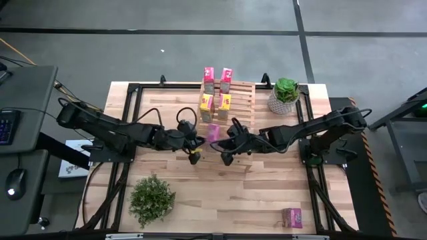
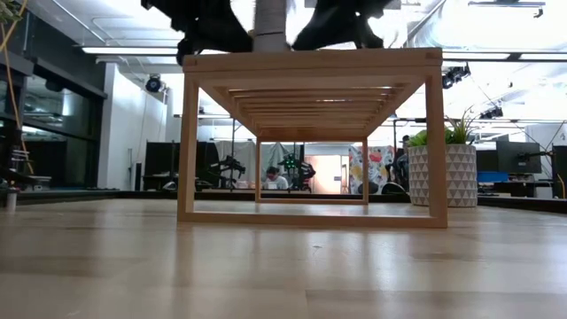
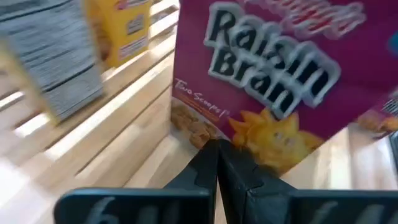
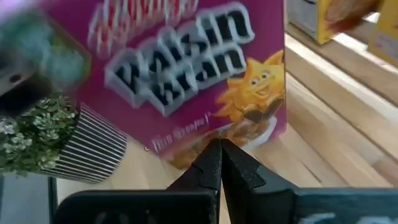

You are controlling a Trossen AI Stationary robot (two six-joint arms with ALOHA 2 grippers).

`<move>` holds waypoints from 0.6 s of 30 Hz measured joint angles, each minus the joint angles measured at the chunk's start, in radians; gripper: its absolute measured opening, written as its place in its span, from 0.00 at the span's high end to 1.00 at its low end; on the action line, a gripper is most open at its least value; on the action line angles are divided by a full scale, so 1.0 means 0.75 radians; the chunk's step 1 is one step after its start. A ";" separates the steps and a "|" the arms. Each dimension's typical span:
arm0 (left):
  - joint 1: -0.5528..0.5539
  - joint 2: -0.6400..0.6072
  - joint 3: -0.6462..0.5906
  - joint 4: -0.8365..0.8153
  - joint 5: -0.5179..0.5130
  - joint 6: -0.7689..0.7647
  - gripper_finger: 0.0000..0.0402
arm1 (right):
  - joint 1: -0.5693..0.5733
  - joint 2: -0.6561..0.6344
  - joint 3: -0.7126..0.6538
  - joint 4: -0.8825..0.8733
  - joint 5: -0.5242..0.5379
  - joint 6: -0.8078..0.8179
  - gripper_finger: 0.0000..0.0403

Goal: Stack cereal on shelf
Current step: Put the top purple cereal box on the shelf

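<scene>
The shelf point(image 1: 230, 100), a light-wood slatted rack, stands at the table's far middle. Two pink cereal boxes point(image 1: 209, 75) and two yellow ones point(image 1: 207, 103) stand on it. A magenta Raisin Bran box point(image 1: 213, 132) stands at the shelf's near edge, its bottom on the top slats point(image 2: 270, 27). My left gripper point(image 1: 202, 139) and my right gripper point(image 1: 223, 138) are both shut and flank this box on its left and right. Another pink box point(image 1: 291, 217) lies on the table near the front right corner. My left gripper point(image 3: 217, 149) has its shut fingertips against the lower part of the box's printed broad face point(image 3: 249, 140), coming from the table's left and slanting down. My right gripper point(image 4: 219, 146) meets the lower part of the opposite printed face point(image 4: 239, 134) with its shut fingertips, slanting down from the table's right. The box stands between them on the shelf top.
A potted green plant in a patterned white pot point(image 1: 285, 95) stands right of the shelf at the far right. A bushy plant point(image 1: 152, 199) sits near the front left. Bare plank tabletop point(image 1: 227, 193) lies between the arms and the near edge.
</scene>
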 joint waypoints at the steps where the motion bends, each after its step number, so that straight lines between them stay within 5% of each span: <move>1: 0.005 -0.009 -0.002 -0.016 -0.001 0.009 1.00 | 0.000 0.005 0.000 0.006 -0.001 -0.003 1.00; 18: 0.003 -0.064 -0.001 -0.030 0.004 0.034 1.00 | -0.044 0.042 0.000 0.096 0.000 -0.045 1.00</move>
